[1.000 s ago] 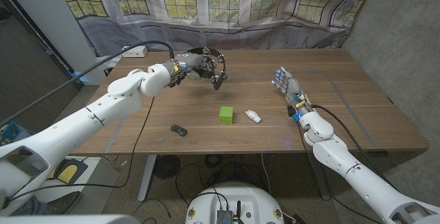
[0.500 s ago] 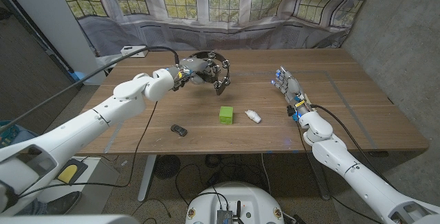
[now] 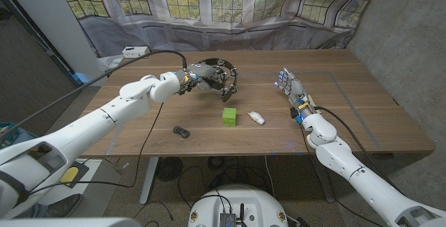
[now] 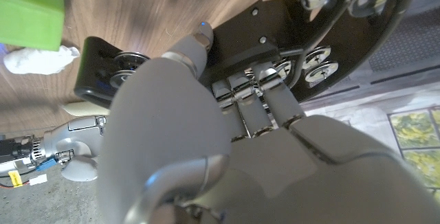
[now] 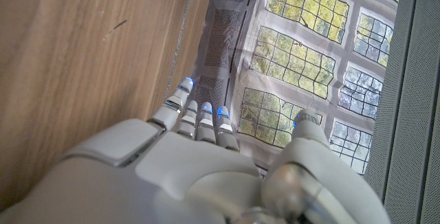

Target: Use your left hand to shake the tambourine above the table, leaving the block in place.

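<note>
My left hand (image 3: 197, 78) grips a black tambourine (image 3: 221, 76) with silver jingles and holds it in the air over the table's far middle. In the left wrist view my fingers (image 4: 258, 110) wrap around the tambourine's black frame (image 4: 275, 25). The green block (image 3: 229, 117) sits on the table, nearer than the tambourine and slightly to its right; a corner of the green block (image 4: 31, 11) appears in the left wrist view. My right hand (image 3: 293, 89) hovers above the table at the right, fingers stretched out and holding nothing.
A small white object (image 3: 257, 118) lies just right of the block. A small dark object (image 3: 181, 131) lies near the table's front edge, left of the block. A white power strip (image 3: 134, 51) sits at the far left corner. Windows and a curtain stand behind the table.
My left hand has carried the tambourine to the right, toward the table's middle, and the tambourine has tilted. The block and my right hand have stayed put.
</note>
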